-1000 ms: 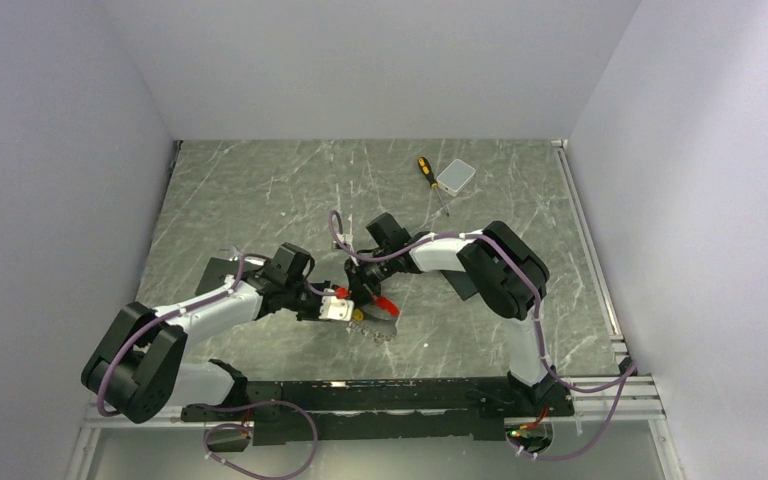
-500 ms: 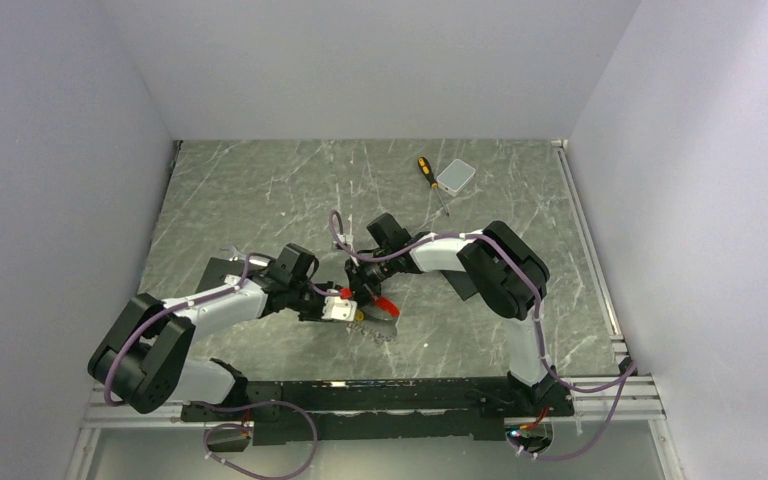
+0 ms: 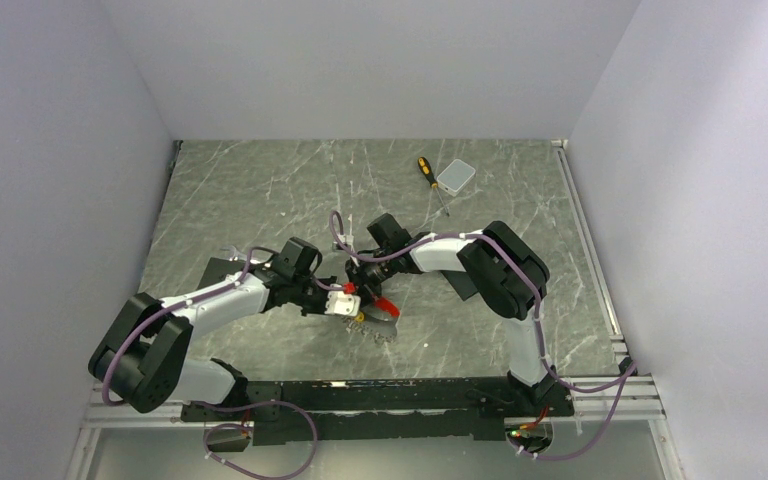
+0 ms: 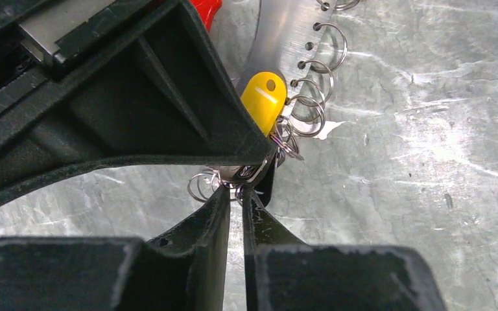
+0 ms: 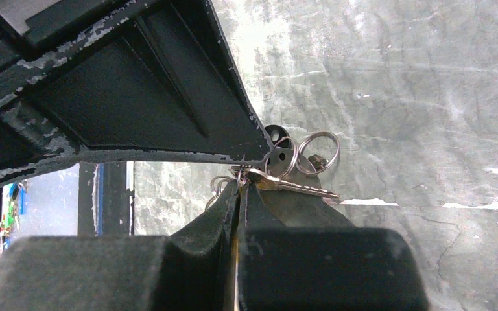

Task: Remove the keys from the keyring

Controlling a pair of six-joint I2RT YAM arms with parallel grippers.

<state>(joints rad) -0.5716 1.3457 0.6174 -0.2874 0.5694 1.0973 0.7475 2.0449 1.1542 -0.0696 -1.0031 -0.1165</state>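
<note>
The keys [image 3: 362,314] lie in a bunch at mid-table between my two grippers, with a red strip [image 3: 386,305] and a silvery toothed strip [image 3: 381,329] beside them. My left gripper [image 3: 346,298] comes in from the left. In its wrist view its fingertips [image 4: 229,194] are shut on the thin wire keyring [image 4: 202,184], below a yellow tag [image 4: 265,102] and a silvery strip hung with rings [image 4: 284,39]. My right gripper [image 3: 360,282] comes in from the right. In its wrist view it [image 5: 240,183] is shut on the head of a silvery key [image 5: 298,187], beside loose rings [image 5: 318,152].
A yellow-handled screwdriver [image 3: 424,171] and a small white box [image 3: 456,176] lie at the back right. A dark plate [image 3: 218,272] sits under the left arm. Each gripper's black body fills the upper left of the other's wrist view.
My left gripper has crept a little to the right and farther back, and the bunch has shifted slightly with it. The right arm has barely moved.
</note>
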